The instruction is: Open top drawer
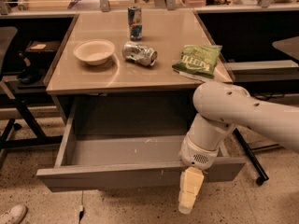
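Observation:
The top drawer (117, 174) stands pulled far out from under the tan table (163, 78), and its shallow grey scuffed inside shows. My white arm comes in from the right and bends down over the drawer's front right part. My gripper (190, 196) hangs in front of the drawer's front panel, right of its centre, with its cream fingers pointing down. The wrist covers the front panel's top edge there.
On the table stand a white bowl (94, 52), an upright can (135, 22), a crushed can on its side (139, 53) and a green chip bag (198, 59). A chair base (14, 125) is at left, a shoe (11, 214) at bottom left, black legs (250, 155) at right.

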Controlling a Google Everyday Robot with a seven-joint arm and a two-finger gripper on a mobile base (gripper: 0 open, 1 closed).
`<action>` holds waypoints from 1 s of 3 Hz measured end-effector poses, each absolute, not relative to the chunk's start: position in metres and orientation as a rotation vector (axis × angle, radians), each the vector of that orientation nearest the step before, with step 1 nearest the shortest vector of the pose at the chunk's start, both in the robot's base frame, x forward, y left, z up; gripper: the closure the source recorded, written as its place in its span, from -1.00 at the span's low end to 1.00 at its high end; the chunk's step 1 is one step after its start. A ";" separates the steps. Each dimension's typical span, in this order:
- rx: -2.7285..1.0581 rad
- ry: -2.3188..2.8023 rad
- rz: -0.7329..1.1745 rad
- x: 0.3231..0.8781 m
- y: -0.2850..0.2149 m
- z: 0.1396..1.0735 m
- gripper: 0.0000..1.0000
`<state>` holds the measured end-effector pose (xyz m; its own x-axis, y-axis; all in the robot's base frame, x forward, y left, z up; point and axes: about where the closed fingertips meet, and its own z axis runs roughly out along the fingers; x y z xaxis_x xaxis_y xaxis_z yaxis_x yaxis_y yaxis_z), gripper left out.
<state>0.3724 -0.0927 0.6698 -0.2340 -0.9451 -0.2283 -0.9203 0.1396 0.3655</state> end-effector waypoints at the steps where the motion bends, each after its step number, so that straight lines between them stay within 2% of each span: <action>1: 1.855 -2.364 -0.731 0.341 -0.102 0.682 -1.00; 3: 1.818 -2.389 -0.755 0.326 -0.108 0.691 -1.00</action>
<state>0.3260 -0.1075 0.6915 -0.3092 -0.9174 -0.2507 -0.8948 0.1913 0.4033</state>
